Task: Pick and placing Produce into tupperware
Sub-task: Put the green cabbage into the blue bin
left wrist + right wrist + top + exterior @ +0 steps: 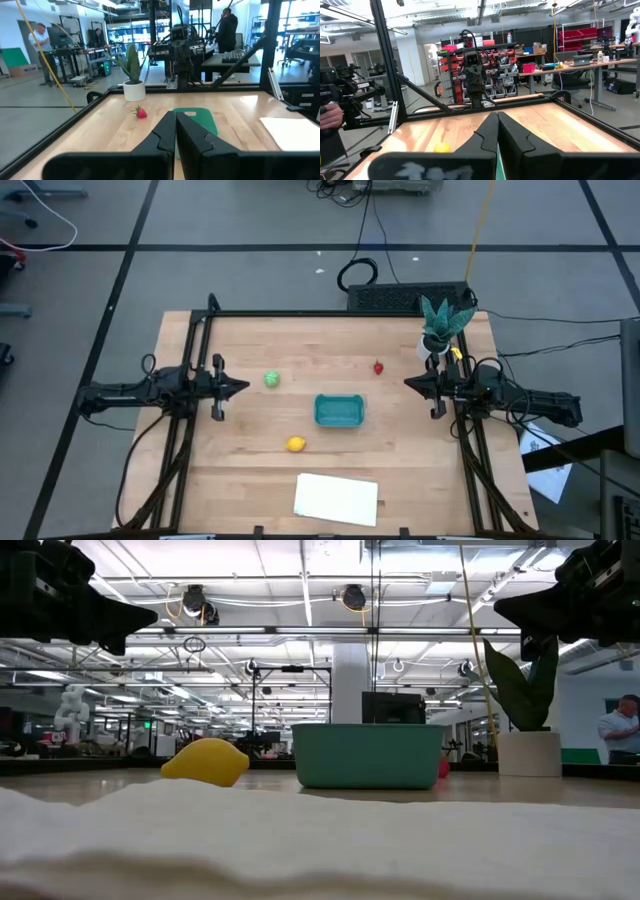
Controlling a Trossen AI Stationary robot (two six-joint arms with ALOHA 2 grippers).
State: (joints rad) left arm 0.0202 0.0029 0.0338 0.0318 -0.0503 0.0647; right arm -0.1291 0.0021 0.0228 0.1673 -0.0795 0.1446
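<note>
Right now nothing's in the teal tupperware (339, 411); all three pieces are loose on the wooden table (250, 470). My left gripper (242, 387) hangs at the left edge, fingers pressed together, holding nothing. The green ball (271, 380) lies just inboard of its tip, straight ahead and slightly toward the far side, so that's the left arm's pick. My right gripper (408, 383) mirrors it at the right edge, also closed and empty; the red strawberry (378, 367) sits just ahead of it, toward the far side. The yellow lemon (296, 444) is near the tub's near-left corner, closer to my left arm. The tub is midway between both grippers. The ball is round, no grasp axis to worry about.
</note>
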